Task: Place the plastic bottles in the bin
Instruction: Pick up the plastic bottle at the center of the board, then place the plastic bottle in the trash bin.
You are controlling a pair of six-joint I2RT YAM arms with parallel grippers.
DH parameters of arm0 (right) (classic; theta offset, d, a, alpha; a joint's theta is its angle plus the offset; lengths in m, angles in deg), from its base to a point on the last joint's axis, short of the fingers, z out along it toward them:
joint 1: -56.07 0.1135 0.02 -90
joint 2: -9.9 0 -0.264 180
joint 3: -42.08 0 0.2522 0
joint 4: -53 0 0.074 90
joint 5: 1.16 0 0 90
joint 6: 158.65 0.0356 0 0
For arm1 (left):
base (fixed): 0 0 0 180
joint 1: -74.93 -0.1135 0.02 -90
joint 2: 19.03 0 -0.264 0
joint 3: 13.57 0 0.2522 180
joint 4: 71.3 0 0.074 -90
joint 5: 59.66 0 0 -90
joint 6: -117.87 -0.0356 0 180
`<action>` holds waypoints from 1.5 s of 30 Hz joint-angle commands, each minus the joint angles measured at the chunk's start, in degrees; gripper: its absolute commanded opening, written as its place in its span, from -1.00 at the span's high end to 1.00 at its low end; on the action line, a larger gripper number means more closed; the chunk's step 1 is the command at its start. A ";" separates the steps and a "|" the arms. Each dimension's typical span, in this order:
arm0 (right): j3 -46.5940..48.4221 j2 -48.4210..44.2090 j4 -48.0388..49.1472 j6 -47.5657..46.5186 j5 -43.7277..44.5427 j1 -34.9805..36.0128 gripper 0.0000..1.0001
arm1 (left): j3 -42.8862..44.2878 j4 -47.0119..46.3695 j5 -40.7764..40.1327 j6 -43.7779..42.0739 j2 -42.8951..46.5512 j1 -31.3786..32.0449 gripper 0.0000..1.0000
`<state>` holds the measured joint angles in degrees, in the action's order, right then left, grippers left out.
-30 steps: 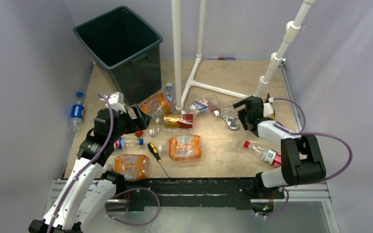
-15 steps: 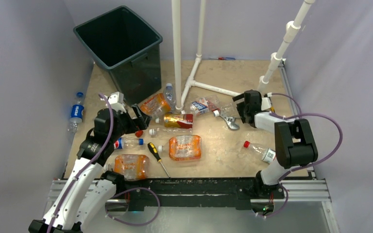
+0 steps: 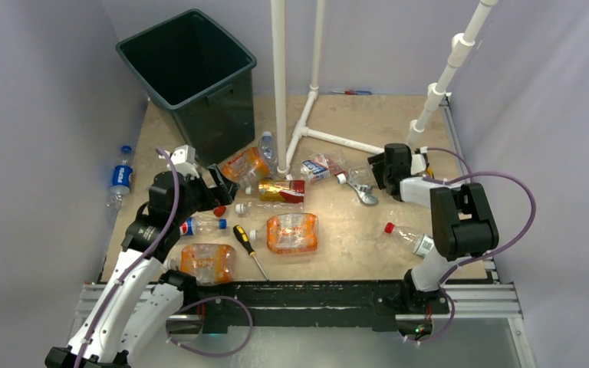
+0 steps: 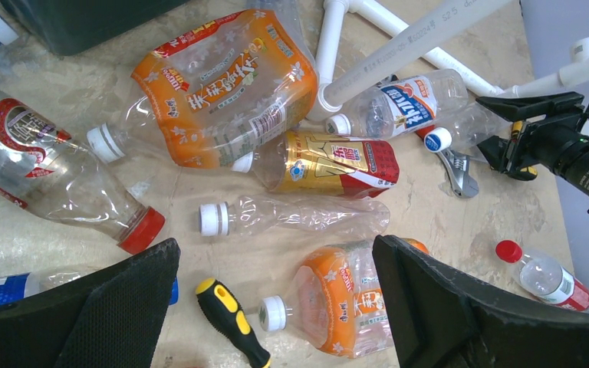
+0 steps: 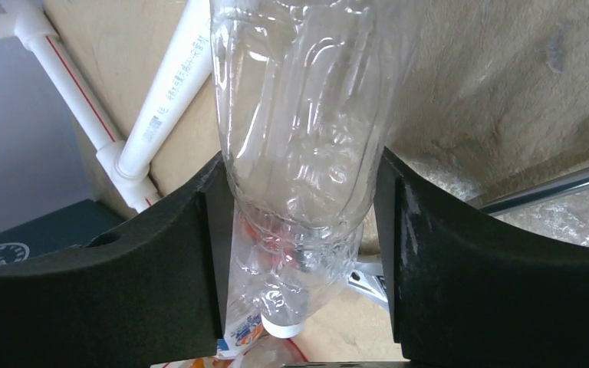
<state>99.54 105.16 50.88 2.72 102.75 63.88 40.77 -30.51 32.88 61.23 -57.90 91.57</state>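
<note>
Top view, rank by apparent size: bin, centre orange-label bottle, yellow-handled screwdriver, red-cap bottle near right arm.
1. bin
2. orange-label bottle
3. screwdriver and red-cap bottle: look about alike, the screwdriver longer and the bottle wider, so not ranked.

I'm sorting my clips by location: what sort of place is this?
Probably a robot lab test cell: grey walls enclose a table, a white PVC pipe frame stands on it, and crushed plastic bottles lie scattered near a bin.

I work in a robotics lab cell: plain grey screens [image 3: 38,92] box in the tabletop [image 3: 353,230], an aluminium rail [image 3: 498,308] runs behind my right hand [image 3: 377,165], and a white PVC pipe frame [image 3: 279,77] stands just beyond it.
</note>
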 commanded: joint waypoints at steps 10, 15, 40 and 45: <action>-6.09 -17.69 -1.06 -6.77 -0.59 -0.25 0.11 | -0.36 -1.98 -0.52 -0.78 0.07 0.14 -0.94; -10.06 -34.02 -4.17 -11.92 -3.51 -0.11 0.17 | -0.01 -2.48 -0.27 -0.16 -1.30 0.06 -0.93; -33.10 -62.41 52.58 -6.57 -26.91 15.41 0.26 | -12.38 -73.34 25.28 24.52 -15.91 23.22 -0.99; -31.41 -58.25 56.28 -9.20 -23.59 20.89 0.28 | -9.16 -69.36 22.34 19.59 -16.45 27.75 -0.99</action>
<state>64.96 45.10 100.08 -3.33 74.84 82.61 27.85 -98.58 58.43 86.43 -75.26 118.06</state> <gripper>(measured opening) 0.579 0.993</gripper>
